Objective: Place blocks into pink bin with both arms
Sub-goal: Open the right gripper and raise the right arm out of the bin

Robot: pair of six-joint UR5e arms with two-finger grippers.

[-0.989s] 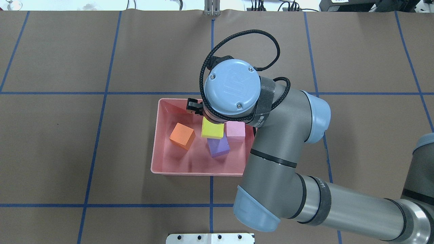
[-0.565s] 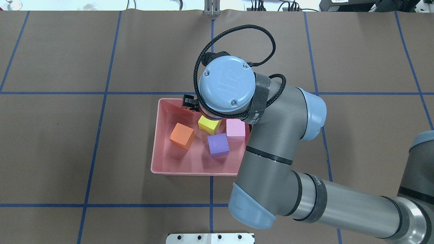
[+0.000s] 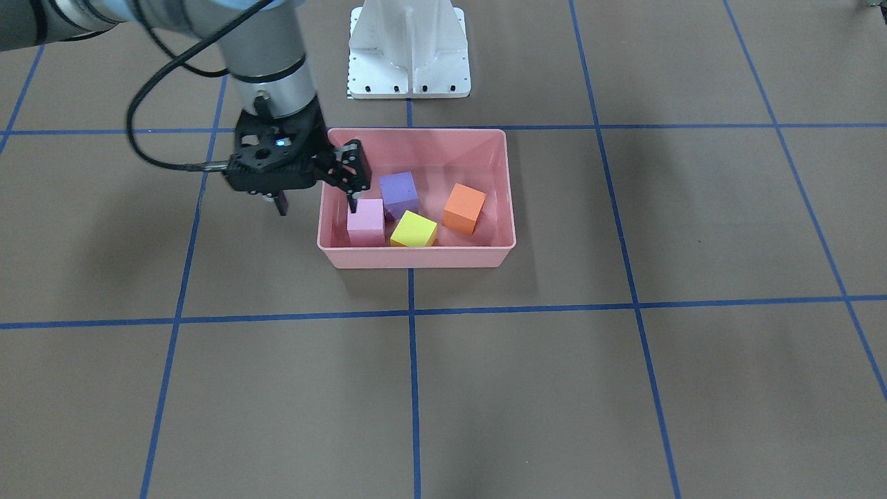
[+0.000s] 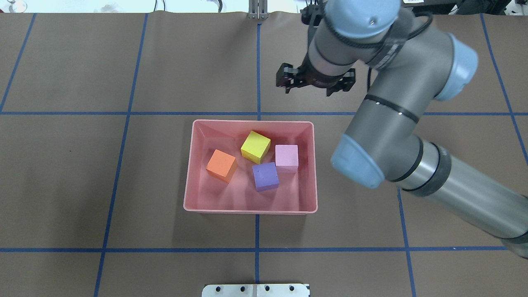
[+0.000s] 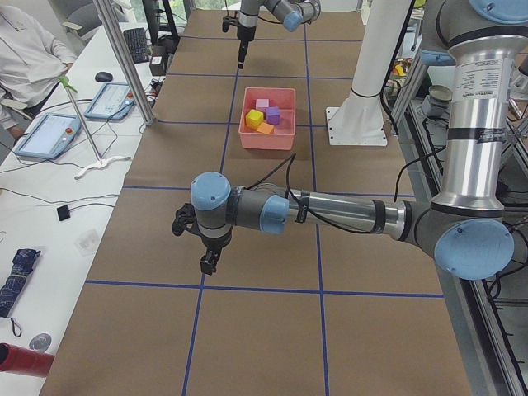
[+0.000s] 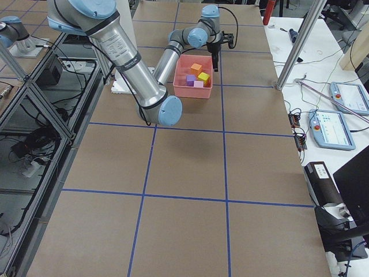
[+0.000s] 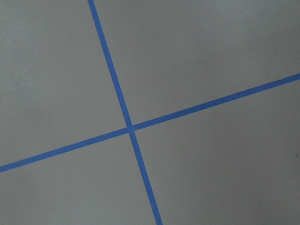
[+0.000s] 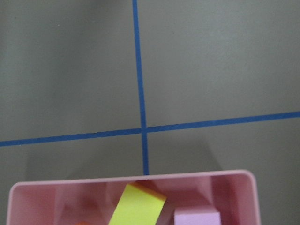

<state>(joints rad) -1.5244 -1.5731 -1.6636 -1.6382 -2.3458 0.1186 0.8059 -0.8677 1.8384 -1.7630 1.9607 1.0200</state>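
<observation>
The right arm reaches out past the pink bin (image 4: 189,181), its right tool (image 4: 315,84) raised, pointing down, spread wide and empty. The yellow block (image 4: 255,146), lilac block (image 4: 286,157), orange block (image 4: 221,165) and purple block (image 4: 265,176) lie inside the bin. The left tool (image 5: 208,262) hangs over the table well apart; I cannot tell its opening.

You have no legible text, brand or number anywhere here. The white label (image 5: 474,78) on the left arm (image 5: 467,157) and the sticker (image 6: 118,44) on the right arm (image 6: 144,81) carry print too small to read.
</observation>
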